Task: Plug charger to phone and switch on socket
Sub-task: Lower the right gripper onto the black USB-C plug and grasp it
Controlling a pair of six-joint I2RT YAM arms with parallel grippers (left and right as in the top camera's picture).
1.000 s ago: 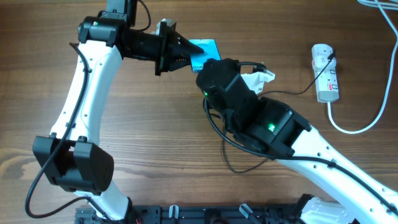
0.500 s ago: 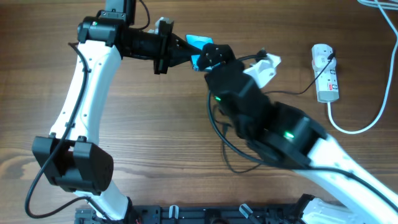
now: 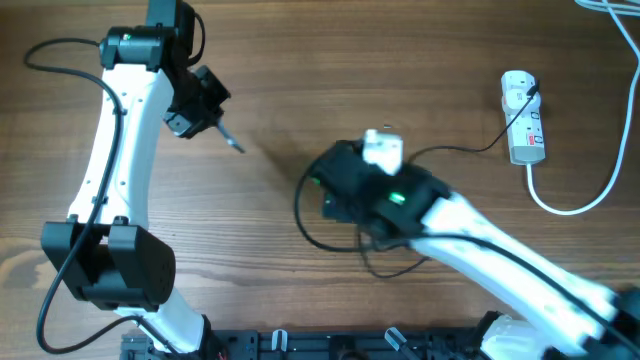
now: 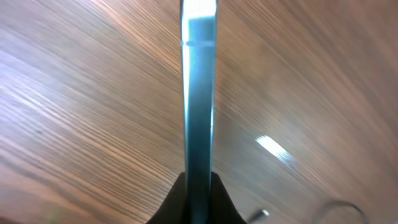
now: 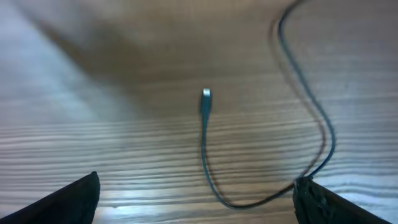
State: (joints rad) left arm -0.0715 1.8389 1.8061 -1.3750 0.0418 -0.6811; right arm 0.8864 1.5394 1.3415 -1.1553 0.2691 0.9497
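Observation:
My left gripper (image 4: 199, 182) is shut on the phone (image 4: 199, 93), which shows edge-on as a thin blue slab rising from the jaws. From overhead the left gripper (image 3: 217, 124) hangs at the upper left, and the phone (image 3: 231, 142) is only a thin sliver there. The charger (image 5: 206, 134) lies loose on the wood, its connector tip (image 5: 206, 94) bare and apart from the phone. My right gripper (image 5: 199, 205) stands open over it, its jaws wide, and the cable loops between them. The charger's black cable (image 3: 480, 150) runs to the socket (image 3: 524, 120) at the right, where its plug sits.
The socket's white lead (image 3: 570, 207) curves off toward the right edge. My right arm (image 3: 470, 240) crosses the table's middle from the lower right. A loop of black cable (image 3: 303, 215) lies left of the right wrist.
The left arm has swung away to the left with the phone in its jaws. The right gripper has opened and let the connector go, and it has dropped toward the table's middle.

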